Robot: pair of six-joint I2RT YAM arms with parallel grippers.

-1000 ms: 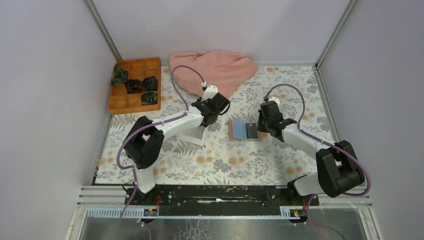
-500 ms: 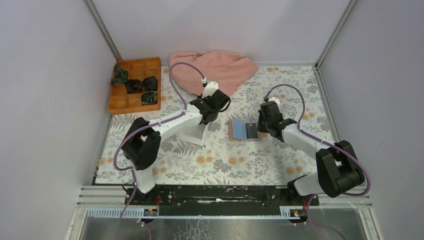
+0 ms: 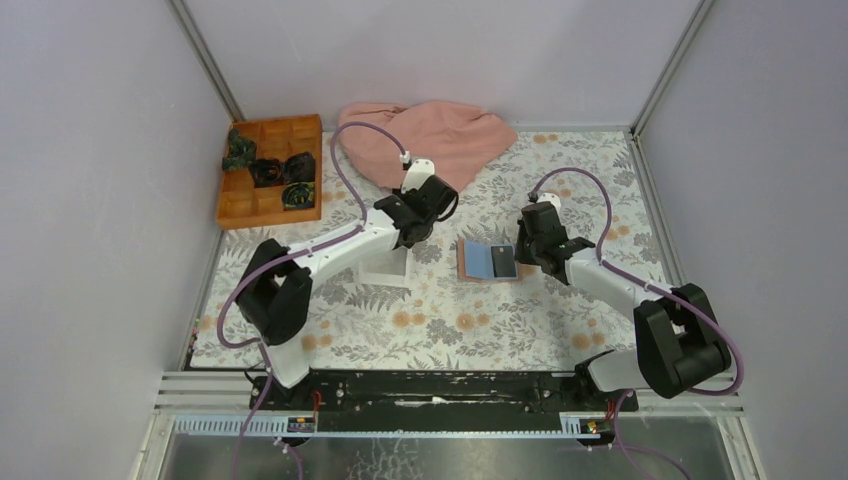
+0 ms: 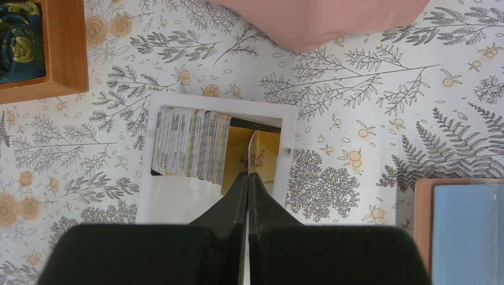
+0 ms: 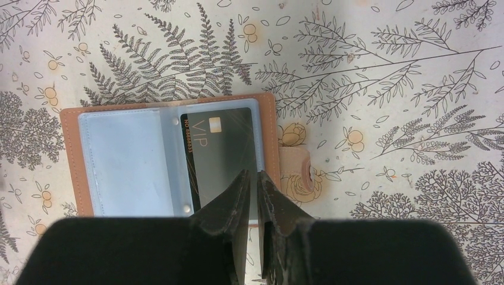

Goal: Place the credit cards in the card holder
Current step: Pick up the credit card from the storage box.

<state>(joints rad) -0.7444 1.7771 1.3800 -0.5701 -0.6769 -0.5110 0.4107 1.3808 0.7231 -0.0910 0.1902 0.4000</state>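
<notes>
The card holder (image 5: 125,160) lies open on the floral tablecloth (image 3: 450,320), with a dark grey card (image 5: 223,148) in its right sleeve. The right gripper (image 5: 252,178) sits over that card, jaws slightly apart. To the left, the left gripper (image 4: 248,177) is pinched together on an upright card (image 4: 250,151) above the white tray (image 4: 178,199), which holds a stack of cards (image 4: 190,144).

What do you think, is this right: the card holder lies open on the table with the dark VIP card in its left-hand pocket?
Wrong pocket. The card holder lies open on the table with the dark VIP card in its right-hand pocket; the left-hand one is empty. The right wrist view shows it.
</notes>
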